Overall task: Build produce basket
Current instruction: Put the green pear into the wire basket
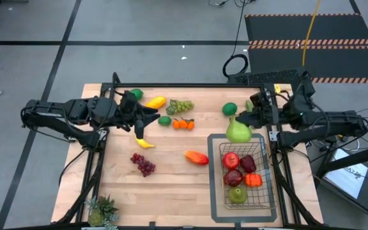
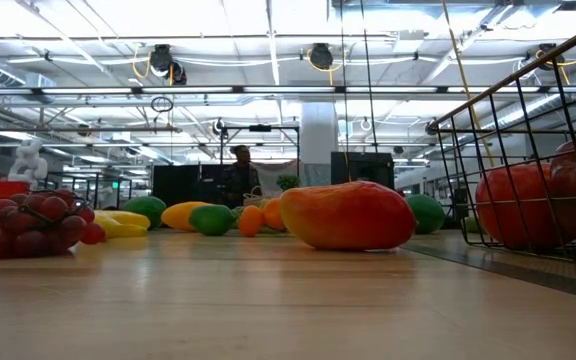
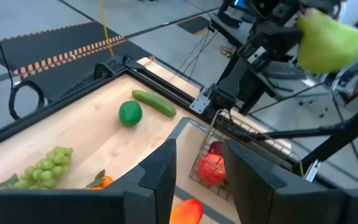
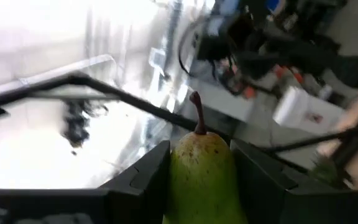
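My right gripper point(image 4: 199, 163) is shut on a green pear point(image 1: 238, 131) held high over the far end of the wire basket point(image 1: 264, 186). The basket stands on a grey tray point(image 1: 214, 191) and holds red apples point(image 1: 231, 160) and a green fruit point(image 1: 237, 194). My left gripper point(image 3: 197, 171) hangs open and empty above the table's far left part, over a banana point(image 1: 145, 143) that lies on the wood. Loose on the table are red grapes point(image 1: 143, 164), a red-orange mango point(image 1: 197, 157), green grapes point(image 1: 181, 105), oranges point(image 1: 183, 124), a lime point(image 3: 130, 113) and a cucumber point(image 3: 155, 103). My right gripper pinches the pear's body point(image 4: 180, 171) between its two fingers, one on each side. The stem point(image 4: 197, 112) points to the table's far side, across the fingers. The fingers come from the table's right side, tipped a little upward. The pear is lifted clear of the table and the basket.
A spiky pineapple stands at the near left corner. A yellow mango point(image 1: 156, 101) and a green fruit point(image 1: 136, 94) lie at the far left. The red-orange mango lies between the red grapes and the tray. A person stands far off in the room point(image 2: 240, 165).
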